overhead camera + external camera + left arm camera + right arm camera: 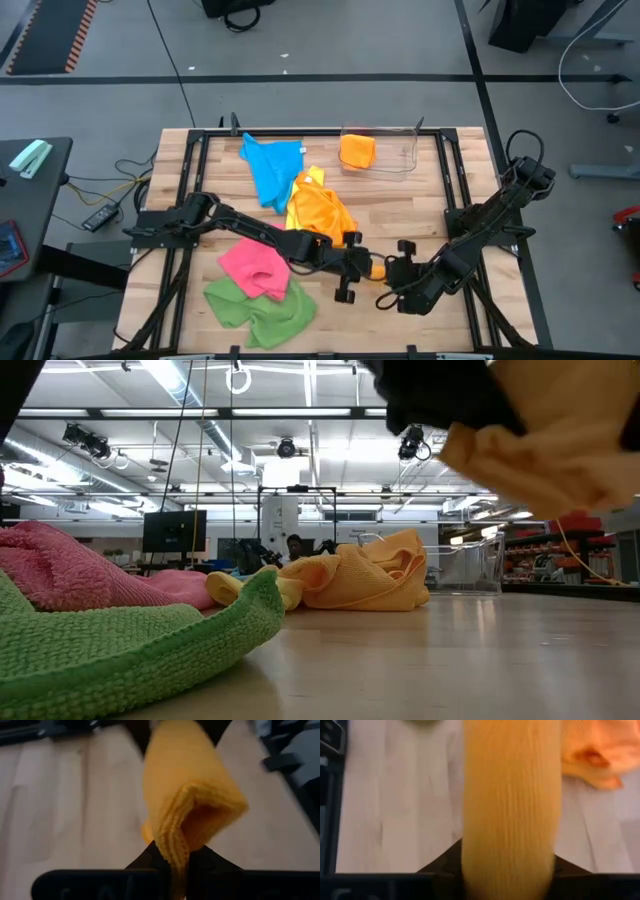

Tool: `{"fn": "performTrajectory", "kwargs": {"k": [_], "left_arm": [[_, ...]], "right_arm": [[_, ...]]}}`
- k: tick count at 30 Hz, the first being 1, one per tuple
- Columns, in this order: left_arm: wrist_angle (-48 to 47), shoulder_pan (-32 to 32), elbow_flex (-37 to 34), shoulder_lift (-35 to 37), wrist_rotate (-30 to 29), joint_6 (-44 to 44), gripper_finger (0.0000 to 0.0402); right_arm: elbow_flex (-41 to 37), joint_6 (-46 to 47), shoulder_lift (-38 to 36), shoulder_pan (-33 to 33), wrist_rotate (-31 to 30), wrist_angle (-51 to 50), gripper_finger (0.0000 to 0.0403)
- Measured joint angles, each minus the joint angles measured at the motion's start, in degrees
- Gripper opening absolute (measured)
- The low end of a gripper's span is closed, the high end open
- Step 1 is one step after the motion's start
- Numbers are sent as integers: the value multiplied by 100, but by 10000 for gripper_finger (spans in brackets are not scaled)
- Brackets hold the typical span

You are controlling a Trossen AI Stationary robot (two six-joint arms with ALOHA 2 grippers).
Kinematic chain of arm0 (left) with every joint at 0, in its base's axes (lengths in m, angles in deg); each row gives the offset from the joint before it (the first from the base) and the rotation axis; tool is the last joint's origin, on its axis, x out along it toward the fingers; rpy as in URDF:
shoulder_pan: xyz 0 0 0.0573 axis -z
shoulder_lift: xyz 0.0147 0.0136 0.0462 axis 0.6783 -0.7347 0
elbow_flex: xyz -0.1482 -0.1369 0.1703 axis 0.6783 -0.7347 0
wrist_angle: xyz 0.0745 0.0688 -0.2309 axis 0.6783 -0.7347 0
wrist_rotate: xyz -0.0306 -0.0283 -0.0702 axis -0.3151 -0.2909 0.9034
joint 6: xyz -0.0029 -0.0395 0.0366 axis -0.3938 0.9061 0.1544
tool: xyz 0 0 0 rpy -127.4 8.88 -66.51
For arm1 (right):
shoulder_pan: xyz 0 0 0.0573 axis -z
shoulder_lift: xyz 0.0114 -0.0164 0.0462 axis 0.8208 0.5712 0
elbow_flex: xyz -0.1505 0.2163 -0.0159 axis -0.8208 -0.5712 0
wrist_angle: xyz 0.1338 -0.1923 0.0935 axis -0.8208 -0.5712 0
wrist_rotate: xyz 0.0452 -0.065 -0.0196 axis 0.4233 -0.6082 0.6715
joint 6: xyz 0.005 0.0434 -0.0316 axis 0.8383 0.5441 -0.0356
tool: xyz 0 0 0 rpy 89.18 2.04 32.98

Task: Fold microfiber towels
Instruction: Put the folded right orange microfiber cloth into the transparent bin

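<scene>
left end effector (172, 862) pinching yellow towel (192, 795) — bunched, ribbed | right end effector (507, 865) — grip unclear

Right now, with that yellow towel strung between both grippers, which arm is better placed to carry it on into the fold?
Probably the left. The left gripper pinches the yellow towel at its bunched edge, while the right gripper looks loosened around the towel.

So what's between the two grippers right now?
A yellow towel spans the short gap between the left gripper and the right gripper in the high view; both wrist views show it running out from between the fingers.
</scene>
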Motion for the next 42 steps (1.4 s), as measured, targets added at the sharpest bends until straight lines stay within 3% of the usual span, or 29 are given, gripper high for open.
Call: {"fn": "performTrajectory", "kwargs": {"k": [8, 23, 29, 42], "left_arm": [[-219, -498, 0, 0, 329, -168, 30], [-681, -1758, 4, 453, 520, -1030, 30], [-835, -2547, 4, 507, 1074, -1109, 30], [-1109, -3756, 290, 494, 2178, -1127, 30]], "right_arm": [[-3, 700, -709, -4, -331, -1291, 193], [-121, 900, -1071, 17, -2110, -2683, 190], [-125, 570, -1265, 115, -2541, -3056, 190], [-125, 270, -1833, 433, -2667, -2969, 190]]}}
